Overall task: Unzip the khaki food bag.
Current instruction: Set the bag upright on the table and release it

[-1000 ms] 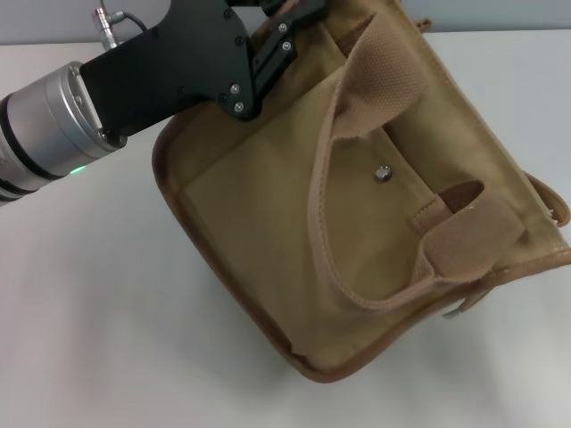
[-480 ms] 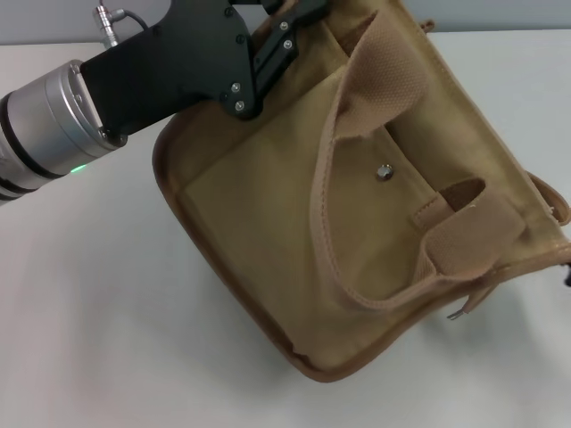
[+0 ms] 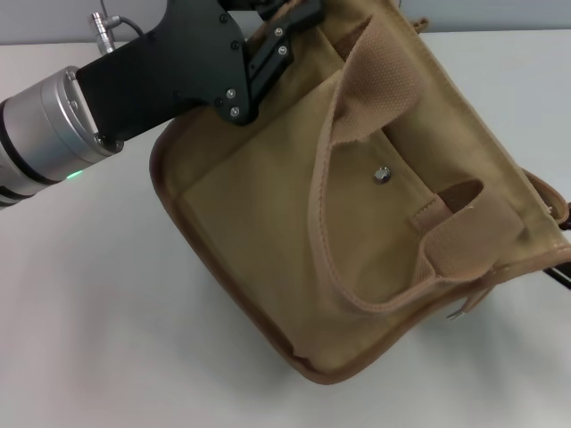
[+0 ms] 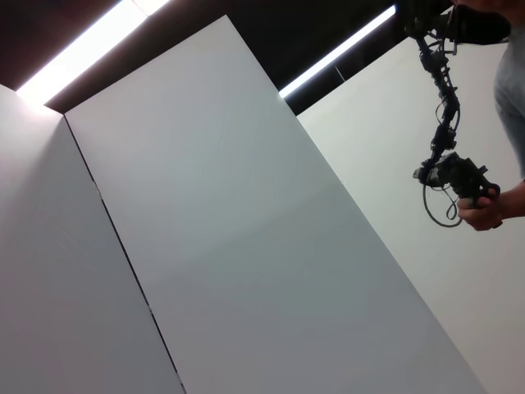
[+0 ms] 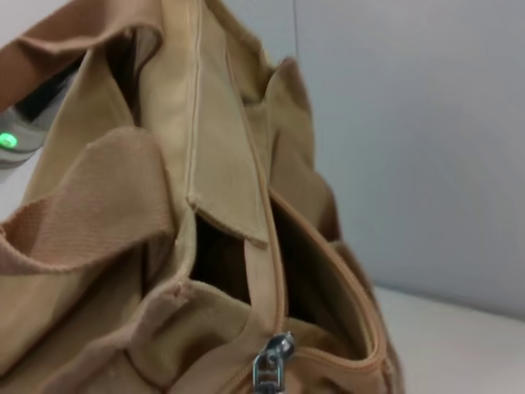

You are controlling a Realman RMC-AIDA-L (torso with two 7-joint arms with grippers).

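The khaki food bag (image 3: 268,223) is held tilted over the white table (image 3: 89,339), front pocket and metal snap (image 3: 382,175) facing up, its two webbing handles (image 3: 379,80) flopped over the front. My left gripper (image 3: 290,18) is at the bag's far left corner, shut on its top edge. Only a dark sliver of my right gripper (image 3: 560,274) shows at the right edge, beside the bag's near right end. The right wrist view looks along the bag's top (image 5: 221,148). There the zipper gapes partly open, and the silver pull (image 5: 271,365) hangs close to the camera.
A small metal ring (image 3: 457,311) sticks out under the bag's near right corner. Bare white table lies left of and in front of the bag. The left wrist view faces wall panels and a person's hand (image 4: 484,212) holding a control device far off.
The left gripper and the bag's left edge have barely moved. The dark sliver of the right gripper has come into view at the right edge.
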